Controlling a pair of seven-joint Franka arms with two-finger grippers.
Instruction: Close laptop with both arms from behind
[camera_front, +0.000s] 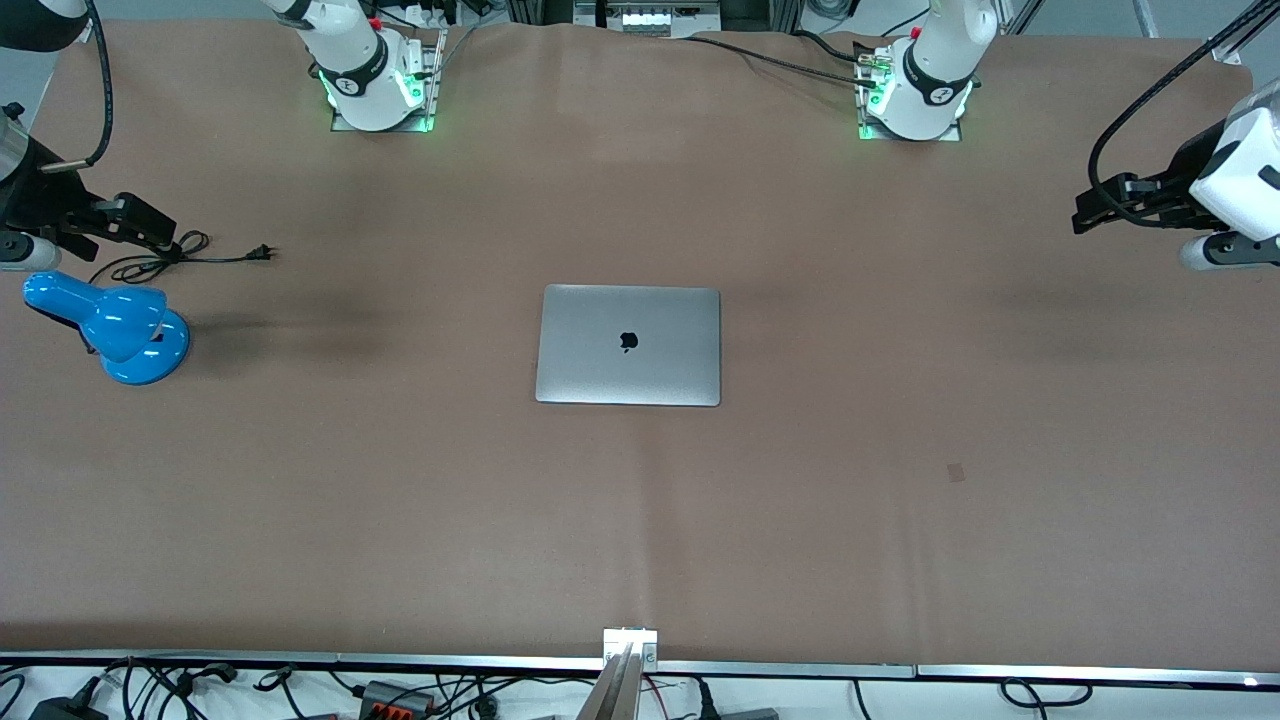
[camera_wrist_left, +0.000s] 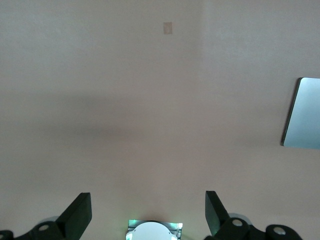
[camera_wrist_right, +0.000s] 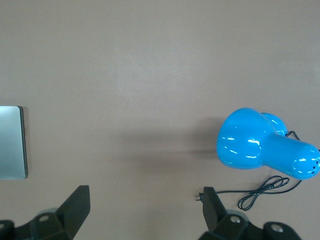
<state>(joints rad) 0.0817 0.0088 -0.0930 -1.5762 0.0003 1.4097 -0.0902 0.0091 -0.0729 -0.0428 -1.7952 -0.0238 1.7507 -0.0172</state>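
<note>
Nearest the front camera: a small metal bracket (camera_front: 630, 642) on the table's (camera_front: 900, 420) near edge, partly cut off at the frame bottom, with tangled cables (camera_front: 180, 690) below the edge, hard to sort out. A tiny dark patch (camera_front: 956, 472) marks the brown cover, toward the left arm's end.

Laptop (camera_front: 628, 345) lies at table centre, lid fully down, dark apple logo up; keyboard and screen hidden. Only one edge strip of it shows in each wrist view (camera_wrist_left: 302, 120) (camera_wrist_right: 12, 142).

Blue desk lamp (camera_front: 110, 325) sits by the edge at the right arm's end, its black cord (camera_front: 190, 252) and plug lying loose on the table just beside it.

Right gripper (camera_front: 120, 222) hangs over the table edge at the right arm's end, above the lamp area; its arm is mostly cut off by the frame. The right wrist view shows the fingers (camera_wrist_right: 75, 205) spread wide, nothing between them.

Left gripper (camera_front: 1115, 205) hangs over the edge at the left arm's end, arm also cropped. Fingers (camera_wrist_left: 77, 212) spread apart, holding nothing.

Both bases (camera_front: 375, 85) (camera_front: 915, 100) glow green along the far edge.
</note>
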